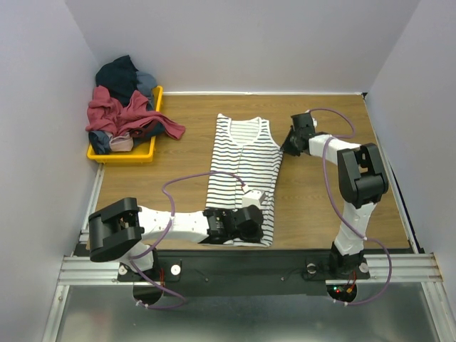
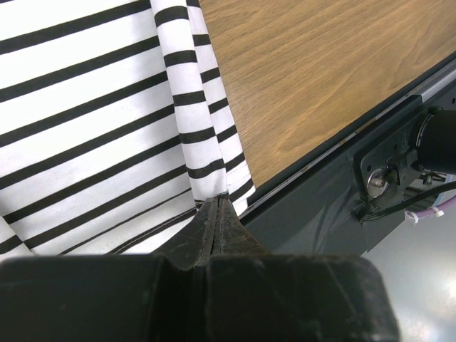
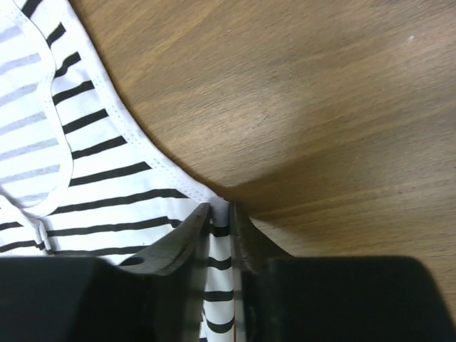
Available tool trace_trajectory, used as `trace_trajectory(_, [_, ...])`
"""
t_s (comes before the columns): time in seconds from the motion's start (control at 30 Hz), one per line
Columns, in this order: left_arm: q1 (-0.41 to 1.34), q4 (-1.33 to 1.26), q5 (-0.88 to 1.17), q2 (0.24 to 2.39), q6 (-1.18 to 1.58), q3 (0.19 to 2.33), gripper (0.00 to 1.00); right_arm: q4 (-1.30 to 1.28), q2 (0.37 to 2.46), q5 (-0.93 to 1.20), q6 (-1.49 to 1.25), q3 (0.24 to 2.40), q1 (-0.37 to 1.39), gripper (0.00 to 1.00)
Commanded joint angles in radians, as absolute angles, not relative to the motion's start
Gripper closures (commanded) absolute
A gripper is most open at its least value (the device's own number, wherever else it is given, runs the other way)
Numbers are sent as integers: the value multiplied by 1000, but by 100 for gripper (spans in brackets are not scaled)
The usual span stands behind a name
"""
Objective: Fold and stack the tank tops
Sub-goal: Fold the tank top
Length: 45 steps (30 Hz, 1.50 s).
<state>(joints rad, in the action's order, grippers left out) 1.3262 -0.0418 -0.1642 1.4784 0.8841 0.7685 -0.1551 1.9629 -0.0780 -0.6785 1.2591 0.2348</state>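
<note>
A white tank top with thin dark stripes lies flat on the wooden table, neck toward the back. My left gripper is at its near right hem corner, and in the left wrist view the gripper is shut, pinching the striped hem. My right gripper is at the top's right side below the armhole. In the right wrist view the gripper is closing on a strip of striped cloth. More cloth tops lie heaped at the back left.
A yellow plastic tray at the back left holds the heap of dark, red and blue clothes, some spilling onto the table. The table's near metal rail lies just beyond the hem corner. White walls enclose the table on three sides.
</note>
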Motion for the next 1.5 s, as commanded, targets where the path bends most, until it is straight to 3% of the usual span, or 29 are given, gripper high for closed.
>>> trace_trajectory(0.0, [1319, -60, -164, 1476, 877, 792, 100, -103, 1942, -66, -698, 1246, 232, 81])
trace_trajectory(0.07, [1318, -58, -166, 1474, 877, 792, 100, -103, 1936, -71, -696, 1249, 232, 86])
trace_trajectory(0.3, [1315, -51, -172, 1460, 882, 782, 100, -106, 1917, -74, -657, 1290, 236, 89])
trace_trajectory(1.47, [1307, 63, -224, 1301, 1075, 604, 100, -275, 2183, -235, -581, 1749, 515, 90])
